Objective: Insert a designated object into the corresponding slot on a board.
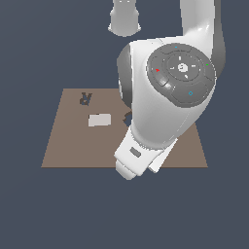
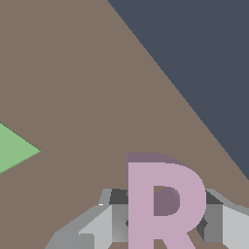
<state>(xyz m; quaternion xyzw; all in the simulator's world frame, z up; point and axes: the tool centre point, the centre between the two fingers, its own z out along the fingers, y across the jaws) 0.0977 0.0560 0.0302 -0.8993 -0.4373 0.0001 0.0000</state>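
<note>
The fingers clasp the pink R piece above the brown board, while the dark R-shaped slot lies well apart toward the exterior view's left, near the board's far edge.

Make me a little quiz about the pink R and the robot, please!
1. True or false: the pink R sits between the gripper fingers in the wrist view.
2. What shape is the dark slot near the board's far edge in the exterior view?
A. star
B. letter R
C. circle
3. Fill in: the flat piece showing at the wrist view's edge is a green ____.

Key
1. True; a finger shows on either side of it.
2. B
3. triangle
</note>
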